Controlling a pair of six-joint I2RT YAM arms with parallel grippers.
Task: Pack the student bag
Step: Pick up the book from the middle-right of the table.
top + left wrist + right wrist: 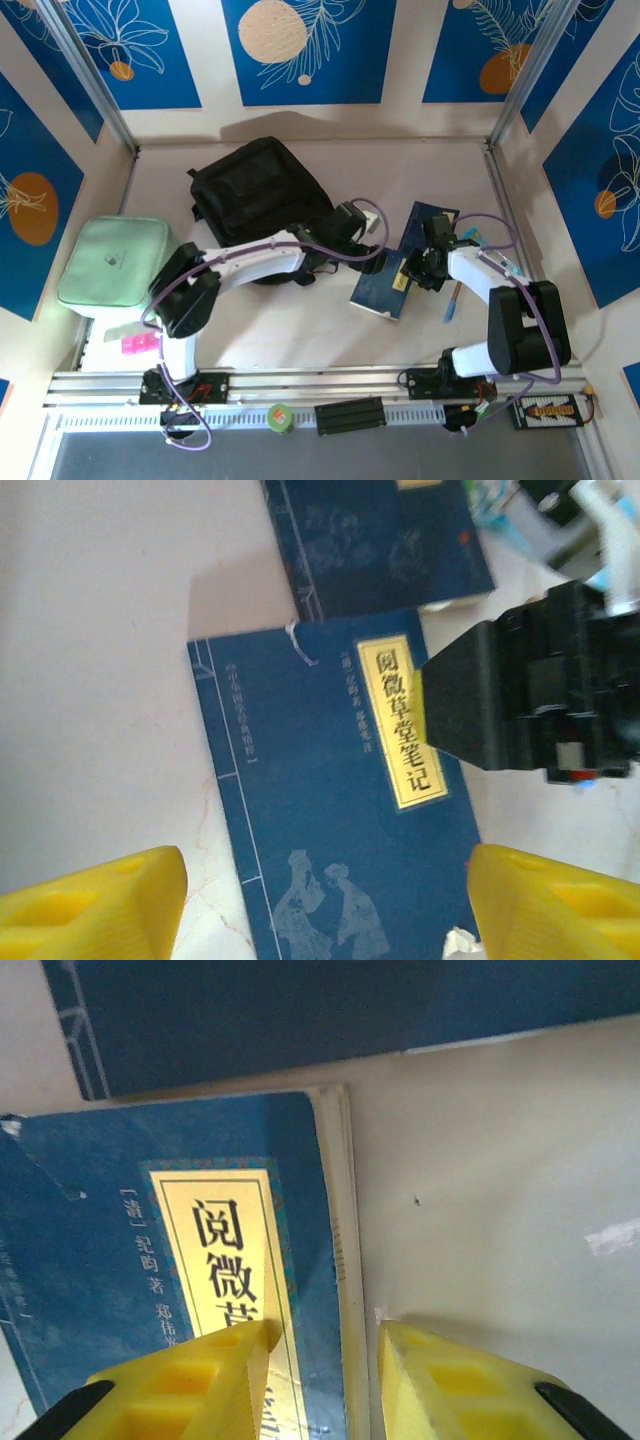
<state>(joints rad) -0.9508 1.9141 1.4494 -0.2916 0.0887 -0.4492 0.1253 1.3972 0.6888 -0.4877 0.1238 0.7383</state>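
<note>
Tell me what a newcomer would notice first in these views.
The big black student bag sits toward the table's back, with a mint-green pouch at the left edge. Right of centre lie a dark blue book with a gold label and a second book beyond it. The right gripper sets its jaws astride the near book's page edge, and the left gripper hovers open above it.

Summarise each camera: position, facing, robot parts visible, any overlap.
Top external: above and behind the bases, facing down on the table, student bag, left arm and right arm.
Left wrist: on the left arm, facing down at the blue book; own yellow jaws apart, right gripper at right.
Right wrist: close above that book's edge; own jaws straddle it.
Shared: both wrist views show the gold-labelled book.
</note>
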